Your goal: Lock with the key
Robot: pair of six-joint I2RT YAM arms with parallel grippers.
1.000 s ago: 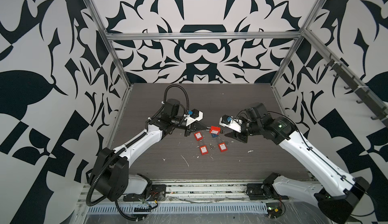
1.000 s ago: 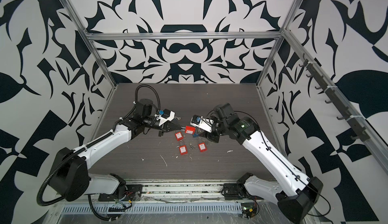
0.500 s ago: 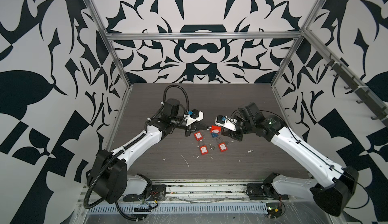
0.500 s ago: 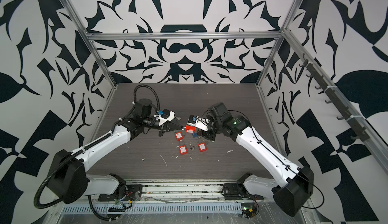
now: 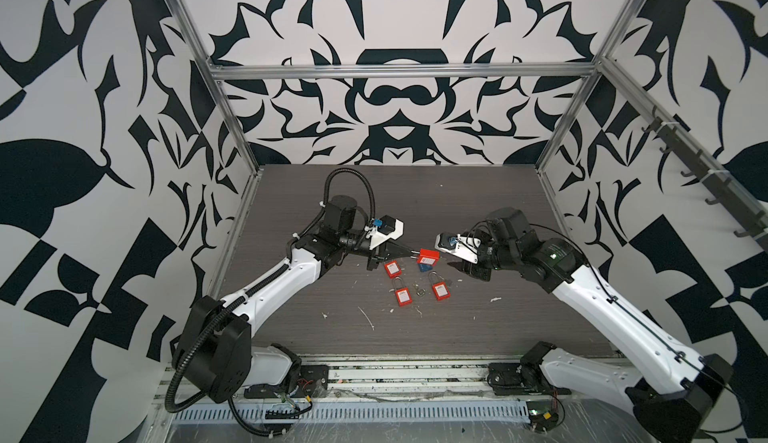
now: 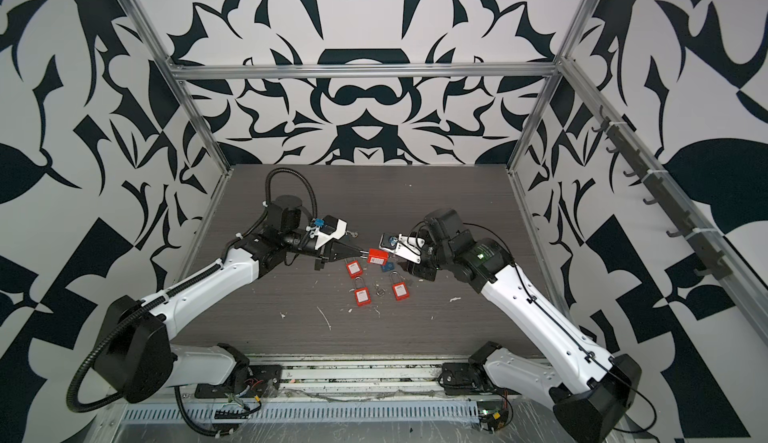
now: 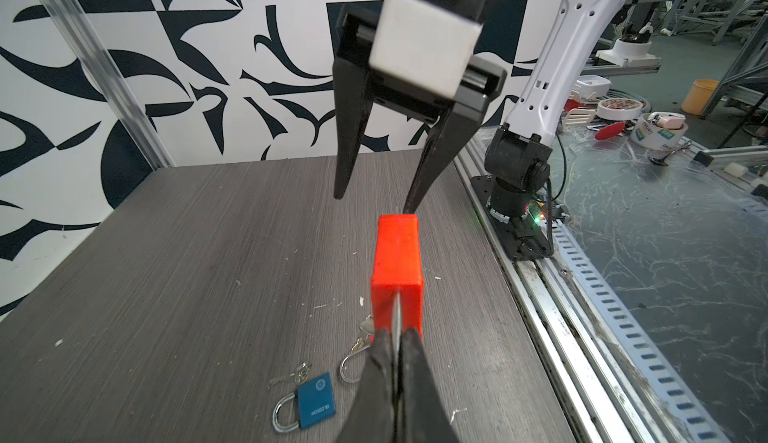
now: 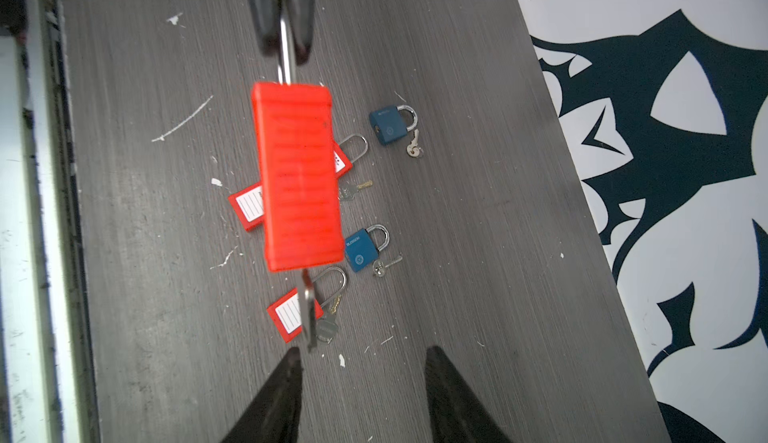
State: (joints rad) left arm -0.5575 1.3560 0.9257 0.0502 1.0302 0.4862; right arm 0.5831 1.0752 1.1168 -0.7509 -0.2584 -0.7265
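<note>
L claw clamped on shackle of red padlock, off bench. R claw apart, just short of key. Next: pinch key, turn; needs square alignmt.

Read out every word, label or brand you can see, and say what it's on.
"BLOSSOM": along the body of the blue padlock on the table.
White labels on the red padlocks lying flat: ruled lines only, any print too small to read.
Held red padlock: ribbed face, nothing legible.
Tape roll beyond the table: print too blurred to read.
</note>
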